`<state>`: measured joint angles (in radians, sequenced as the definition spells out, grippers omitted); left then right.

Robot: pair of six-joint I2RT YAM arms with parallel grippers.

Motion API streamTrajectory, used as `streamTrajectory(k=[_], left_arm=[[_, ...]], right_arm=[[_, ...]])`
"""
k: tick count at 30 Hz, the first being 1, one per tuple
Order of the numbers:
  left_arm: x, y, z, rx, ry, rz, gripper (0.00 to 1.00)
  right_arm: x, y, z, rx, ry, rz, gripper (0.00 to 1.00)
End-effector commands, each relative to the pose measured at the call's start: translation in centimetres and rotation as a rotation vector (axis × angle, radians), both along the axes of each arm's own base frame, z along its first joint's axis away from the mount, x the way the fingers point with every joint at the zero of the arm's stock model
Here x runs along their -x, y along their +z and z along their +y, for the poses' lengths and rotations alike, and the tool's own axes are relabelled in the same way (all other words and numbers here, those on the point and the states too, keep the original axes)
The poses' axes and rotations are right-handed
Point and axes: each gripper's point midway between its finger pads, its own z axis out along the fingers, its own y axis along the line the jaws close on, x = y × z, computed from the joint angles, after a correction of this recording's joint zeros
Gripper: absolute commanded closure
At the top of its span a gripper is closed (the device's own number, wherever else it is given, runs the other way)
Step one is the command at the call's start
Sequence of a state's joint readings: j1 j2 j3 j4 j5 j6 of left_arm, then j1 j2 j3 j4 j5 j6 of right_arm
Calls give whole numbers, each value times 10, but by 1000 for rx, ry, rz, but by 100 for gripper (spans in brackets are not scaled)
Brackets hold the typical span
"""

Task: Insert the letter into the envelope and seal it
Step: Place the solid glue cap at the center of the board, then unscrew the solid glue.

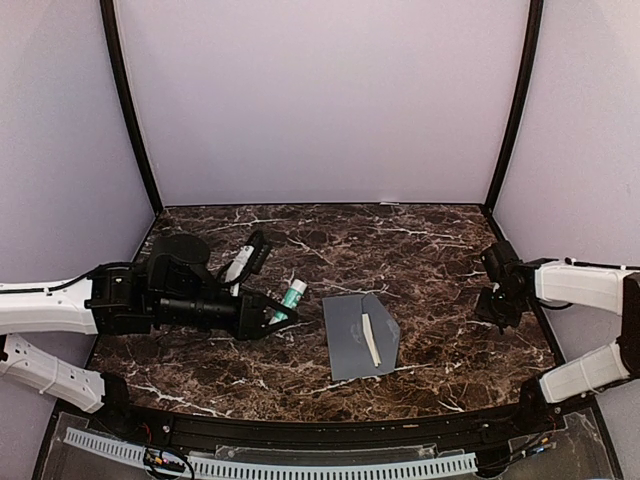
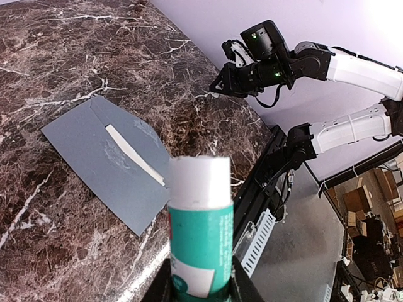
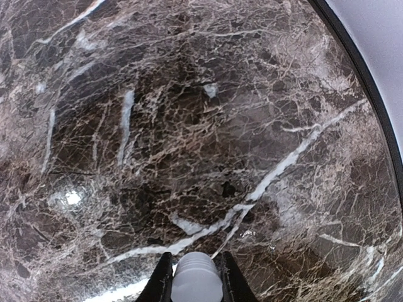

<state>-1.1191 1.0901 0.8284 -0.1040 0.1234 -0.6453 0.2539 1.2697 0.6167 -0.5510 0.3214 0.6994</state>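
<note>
Gripping an uncapped glue stick in its closed fingers, the left hand hangs over the left part of the counter, the stick's white tip aimed toward the envelope. That envelope lies flat near the middle of the counter, just right of the stick and well apart from the right hand, touched by neither. A narrow white strip lies slantwise on its grey face, with a slightly wrinkled patch beside it in the left wrist view. The letter's white edge shows at the envelope's mouth, which suggests it is already inside, though the pictures cannot confirm that. The pointed flap appears to lie open and flat; it is not stuck down. Out at the right edge, the right hand is closed on a small rounded white cap, probably the stick's own, held above bare marble. Judged from this, insertion looks done and sealing is under way or nearly so, with pressing the flap and recapping the stick likely left.
</note>
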Motion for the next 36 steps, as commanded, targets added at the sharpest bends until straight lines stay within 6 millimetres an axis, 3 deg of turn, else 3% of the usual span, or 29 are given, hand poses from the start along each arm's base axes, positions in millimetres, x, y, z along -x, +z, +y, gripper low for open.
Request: streamTrajectory(k=[1, 4, 12, 16, 18, 22, 25, 27, 29, 32, 36], left_arm=[[2, 8, 2, 44, -1, 4, 100], [2, 7, 5, 40, 6, 3, 100], [1, 5, 10, 39, 29, 8, 100], [0, 7, 12, 52, 46, 13, 100], [0, 11, 12, 80, 47, 9, 100], [4, 31, 7, 189, 19, -13, 100], [9, 53, 1, 290, -22, -47, 100], [12, 64, -2, 344, -48, -64, 100], [15, 76, -6, 393, -76, -81, 100], [18, 88, -13, 443, -112, -105, 100], [18, 99, -19, 502, -131, -117, 100]], right_arm=[[-5, -5, -9, 33, -13, 4, 80], [-4, -7, -9, 32, -18, 13, 74], [-3, -2, -10, 27, -30, 3, 40], [-9, 17, -5, -5, -19, -41, 29], [-15, 38, 2, -42, 6, -87, 27], [-24, 96, 36, -211, 130, -234, 25], [-25, 153, 88, -475, 307, -410, 25], [-8, 198, 132, -706, 485, -527, 24], [14, 234, 168, -888, 664, -612, 14], [45, 274, 200, -1005, 831, -683, 17], [79, 309, 231, -1125, 966, -759, 18]])
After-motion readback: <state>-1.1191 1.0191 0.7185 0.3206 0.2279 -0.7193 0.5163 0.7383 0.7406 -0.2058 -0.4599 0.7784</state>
